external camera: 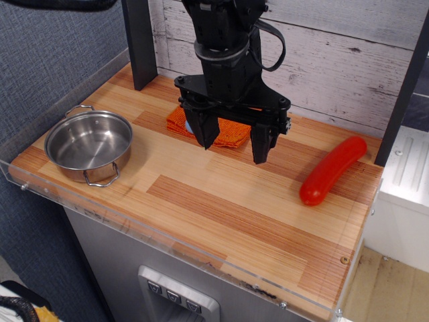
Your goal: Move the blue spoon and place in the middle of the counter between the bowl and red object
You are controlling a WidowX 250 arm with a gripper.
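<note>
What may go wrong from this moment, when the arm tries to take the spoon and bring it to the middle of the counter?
1. The spoon is almost hidden behind the open hand; only a blue sliver shows, so the grasp may miss.
2. It lies on the orange cloth; the fingers could pinch or drag the cloth too.
3. Carrying it forward, a wide swing might knock the red object or the bowl.
</note>
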